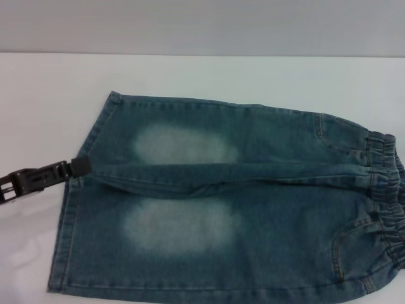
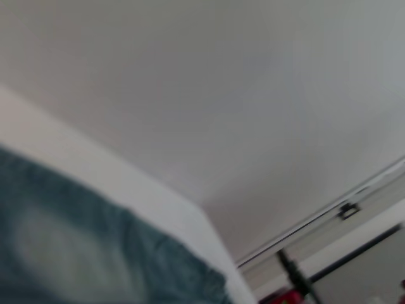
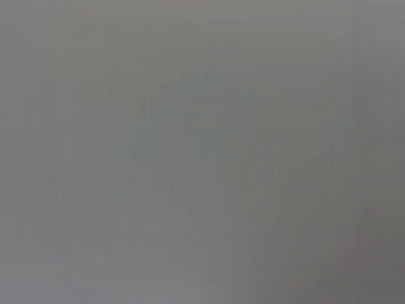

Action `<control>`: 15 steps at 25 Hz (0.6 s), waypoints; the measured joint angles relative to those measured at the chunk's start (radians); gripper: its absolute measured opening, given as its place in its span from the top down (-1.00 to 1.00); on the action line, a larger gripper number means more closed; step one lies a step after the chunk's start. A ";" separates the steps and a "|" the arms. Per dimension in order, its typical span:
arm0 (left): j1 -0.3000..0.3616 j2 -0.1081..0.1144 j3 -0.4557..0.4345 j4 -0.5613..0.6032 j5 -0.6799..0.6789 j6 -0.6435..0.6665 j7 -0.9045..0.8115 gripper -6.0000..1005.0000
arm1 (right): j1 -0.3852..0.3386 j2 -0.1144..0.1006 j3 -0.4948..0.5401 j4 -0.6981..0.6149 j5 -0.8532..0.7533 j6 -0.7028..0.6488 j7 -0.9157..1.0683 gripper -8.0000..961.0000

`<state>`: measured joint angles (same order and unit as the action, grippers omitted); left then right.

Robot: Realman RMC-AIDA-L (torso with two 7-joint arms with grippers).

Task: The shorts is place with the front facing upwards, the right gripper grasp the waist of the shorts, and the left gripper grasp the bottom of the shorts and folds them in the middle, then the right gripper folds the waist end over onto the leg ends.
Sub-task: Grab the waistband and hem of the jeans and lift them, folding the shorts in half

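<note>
Head view shows the shorts [image 1: 234, 202] spread flat, front up, on the white tabletop [image 1: 190, 73], legs pointing to the robot's left and the gathered waist [image 1: 387, 202] at the right edge. The left claw [image 1: 81, 166] reaches in low from the left and meets the bottom of the shorts [image 1: 79, 196] at the gap between the two hems; whether its prongs are apart or together I cannot tell. The right claw does not show in any view.
</note>
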<state>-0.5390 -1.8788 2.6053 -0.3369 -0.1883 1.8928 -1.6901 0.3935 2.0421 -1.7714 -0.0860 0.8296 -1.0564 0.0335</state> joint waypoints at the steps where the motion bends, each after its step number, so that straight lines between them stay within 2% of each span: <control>1: 0.000 0.000 0.009 -0.009 0.000 -0.005 -0.012 -0.29 | 0.001 0.000 0.001 0.000 0.001 -0.001 -0.016 -0.41; 6: 0.003 0.003 0.059 -0.057 0.000 -0.021 -0.128 -0.29 | 0.012 0.004 0.006 -0.009 0.006 -0.006 -0.080 -0.41; 7: 0.007 0.002 0.111 -0.093 0.000 -0.032 -0.194 -0.29 | 0.015 0.005 0.006 -0.008 0.006 -0.006 -0.084 -0.41; 11: 0.009 -0.001 0.169 -0.105 0.000 -0.037 -0.224 -0.29 | 0.018 0.005 0.006 -0.009 0.003 -0.008 -0.086 -0.41; 13: 0.012 -0.005 0.260 -0.119 0.005 -0.043 -0.233 -0.29 | 0.018 0.005 0.006 -0.008 0.004 -0.009 -0.087 -0.41; 15: 0.013 -0.006 0.270 -0.123 0.013 -0.043 -0.231 -0.29 | 0.014 0.004 0.006 -0.007 0.006 -0.009 -0.087 -0.41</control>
<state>-0.5262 -1.8846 2.8752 -0.4596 -0.1750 1.8495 -1.9213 0.4078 2.0456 -1.7657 -0.0932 0.8353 -1.0658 -0.0536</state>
